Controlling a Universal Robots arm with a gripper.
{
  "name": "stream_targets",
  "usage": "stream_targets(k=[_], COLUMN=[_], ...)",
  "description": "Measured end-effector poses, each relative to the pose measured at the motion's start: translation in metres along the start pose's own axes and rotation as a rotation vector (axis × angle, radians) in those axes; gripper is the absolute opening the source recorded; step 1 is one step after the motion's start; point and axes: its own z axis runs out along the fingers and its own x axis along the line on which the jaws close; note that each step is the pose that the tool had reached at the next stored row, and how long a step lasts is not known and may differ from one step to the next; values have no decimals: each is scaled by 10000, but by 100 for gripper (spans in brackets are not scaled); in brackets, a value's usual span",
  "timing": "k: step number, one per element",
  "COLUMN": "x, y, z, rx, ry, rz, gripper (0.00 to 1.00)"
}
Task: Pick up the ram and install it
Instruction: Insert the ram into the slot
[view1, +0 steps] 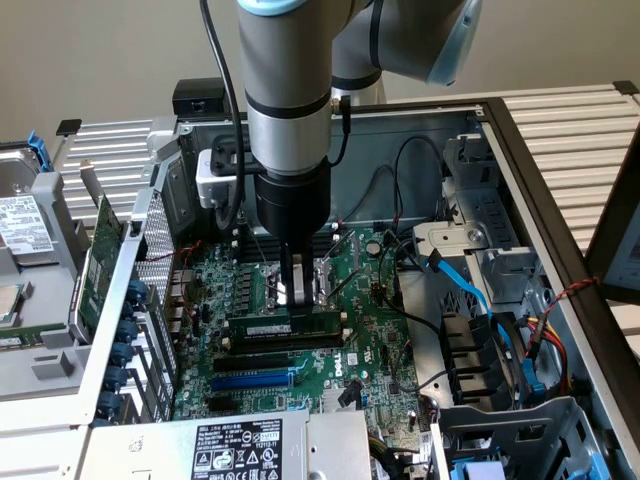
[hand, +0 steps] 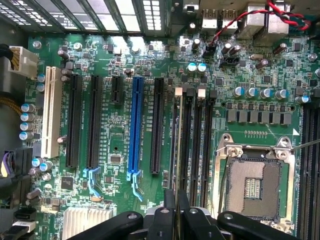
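Observation:
The ram (view1: 285, 325), a narrow green stick with a white label, stands on its long edge over the green motherboard (view1: 375, 345). My gripper (view1: 291, 298) comes straight down from above and is shut on the ram's top edge near its middle. From the wrist, the ram (hand: 178, 150) appears edge-on as a thin line running away from my gripper (hand: 176, 202), in line with the memory slot closest to the black expansion slot (hand: 157, 125). Whether it is seated in that slot I cannot tell. Three empty black memory slots (hand: 198, 145) lie beside it.
The open CPU socket (hand: 252, 185) sits just past the memory slots. Blue cables (view1: 470, 290) and drive bays crowd the exterior view's right. A power supply (view1: 240, 450) lies at the front. A green card (view1: 100, 255) and a hard drive (view1: 25, 225) rest outside the case.

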Motion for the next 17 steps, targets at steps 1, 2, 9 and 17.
stream_targets(k=[1,2,9,17], x=[0,0,-4,-5], y=[0,0,-2,-3], z=[0,0,9,30], rx=[0,0,0,1], ry=[5,10,18,18], rz=[0,0,1,0], gripper=[13,13,13,13])
